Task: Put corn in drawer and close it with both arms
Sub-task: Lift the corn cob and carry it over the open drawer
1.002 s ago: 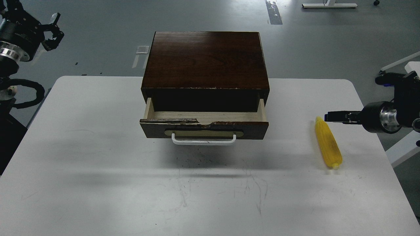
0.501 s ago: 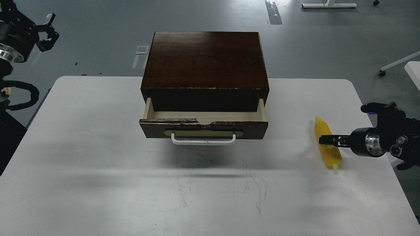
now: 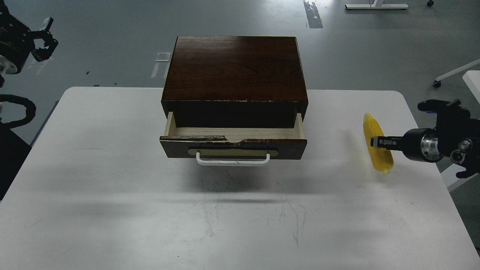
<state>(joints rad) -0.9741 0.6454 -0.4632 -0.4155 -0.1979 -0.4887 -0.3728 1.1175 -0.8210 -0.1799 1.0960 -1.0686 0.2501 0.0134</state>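
The yellow corn (image 3: 372, 127) is at the right of the white table (image 3: 112, 180), lifted a little above it with its shadow below. My right gripper (image 3: 375, 142) comes in from the right edge and is shut on the corn's middle. The dark brown drawer (image 3: 288, 144) with its white bar handle (image 3: 232, 162) stands pulled out from the cabinet (image 3: 234, 67). Its pale wood inside shows nothing in it. My left gripper (image 3: 45, 37) is at the far top left, off the table, with its claws spread and empty.
The cabinet stands at the table's back middle. The table's right edge runs just under my right arm. A white desk leg (image 3: 455, 71) and a white frame (image 3: 375, 5) stand on the grey floor beyond the table.
My right gripper came down onto the corn, shut on it and raised it off the table. My left arm has drawn back toward the left edge.
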